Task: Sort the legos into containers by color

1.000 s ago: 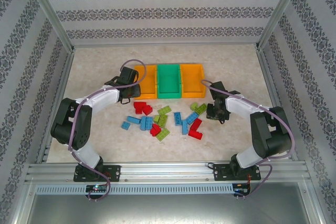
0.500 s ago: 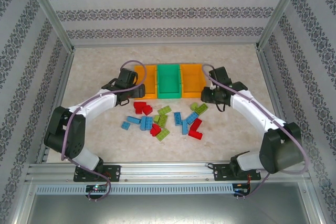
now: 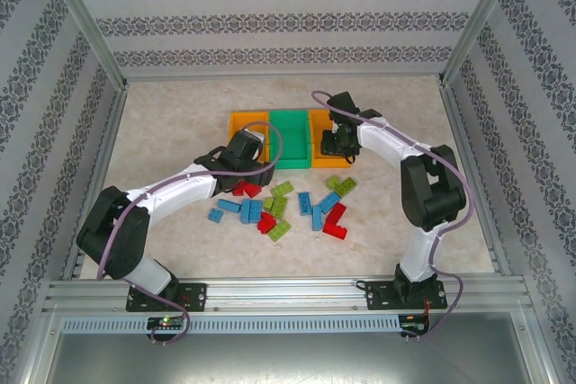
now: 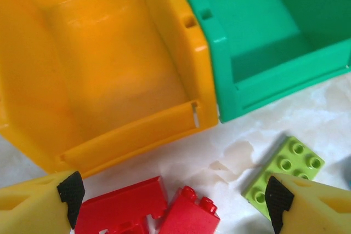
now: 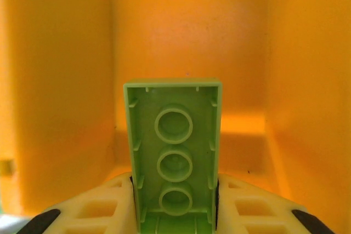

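Ahead of and below your R pincer (image 5: pixel 174 218), the right orange bin (image 5: pixel 60 91) lies open, walls either side, floor dead ahead. R pincer is clamped on a lime lego (image 5: pixel 174 146), underside to cam, long axis running straight out from the fingers into the bin. Judgement: a release lands it inside. L pincer (image 4: pixel 174 195) stands apart; red legos (image 4: pixel 123 209) just under it on the table (image 4: pixel 236 152), left orange bin (image 4: pixel 131 130) beyond. L arm nearer the loose pile.

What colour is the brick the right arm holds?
Lime green brick, clearest in the right wrist view.
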